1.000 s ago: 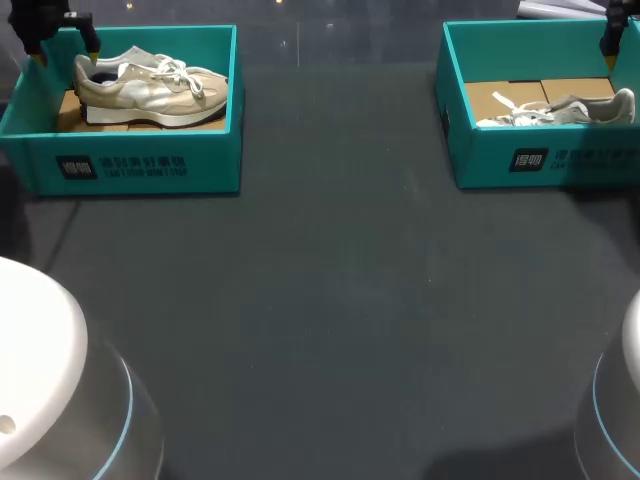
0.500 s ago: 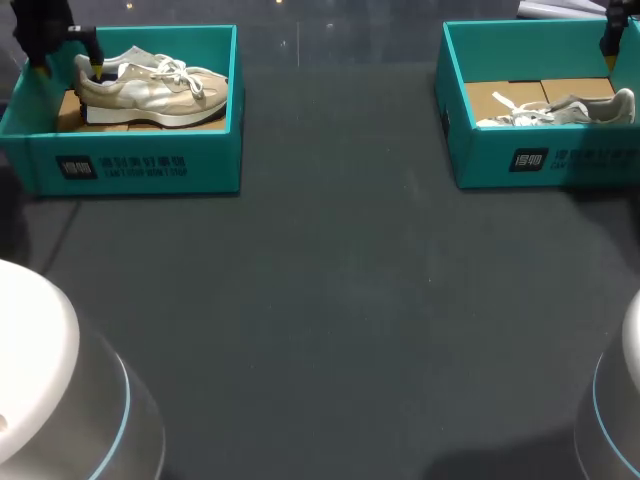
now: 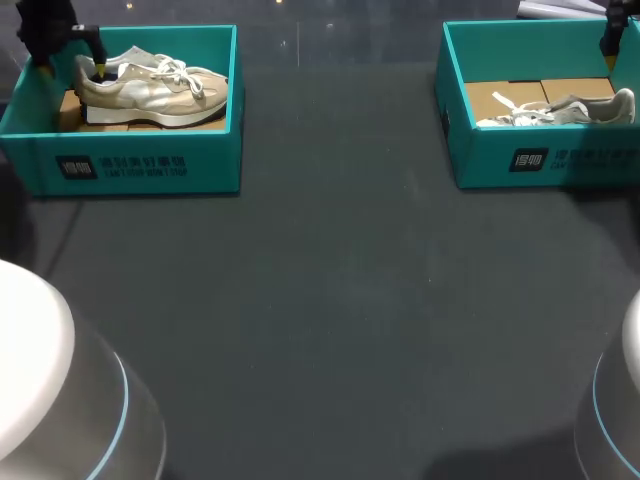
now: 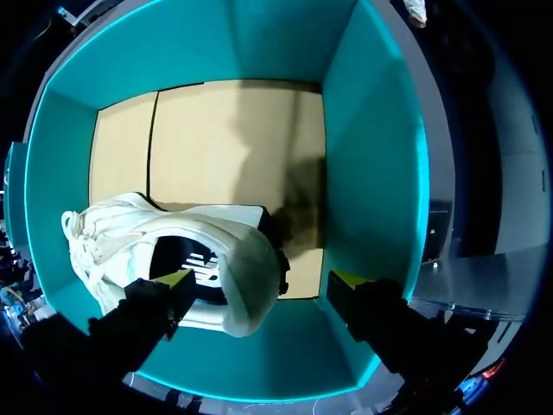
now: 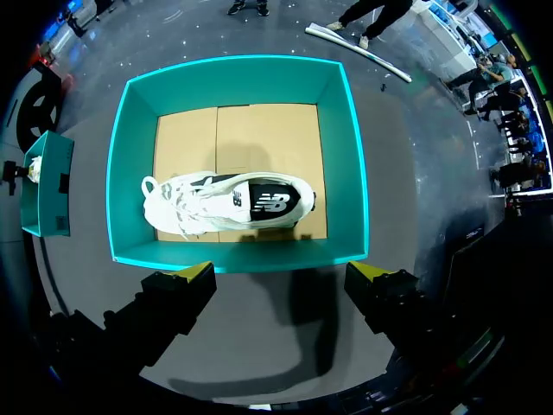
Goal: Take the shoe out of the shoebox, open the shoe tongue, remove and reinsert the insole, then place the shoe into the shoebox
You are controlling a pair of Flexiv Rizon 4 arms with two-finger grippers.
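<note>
Teal shoebox [image 4: 380, 173] wall beside my spread left gripper [image 4: 261, 281], shoe [image 4: 216, 251] heel between fingers [image 4: 151, 303] | right gripper [image 5: 281, 271] spread, second shoebox [image 5: 233, 73] just ahead

White rounded arm bases [image 3: 40, 370] with cyan rings, black left tool [image 4: 261, 281] and right tool [image 5: 281, 271], yellow fingertips [image 4: 177, 278]

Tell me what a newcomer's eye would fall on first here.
Two bright teal cardboard boxes stand at the far corners of the dark table: the left shoebox holds a beige lace-up sneaker, the right shoebox a white lace-up sneaker. The left arm's jaws sit open inside the left shoebox, astride the beige sneaker's heel. The right arm's jaws hang open above the right shoebox.
</note>
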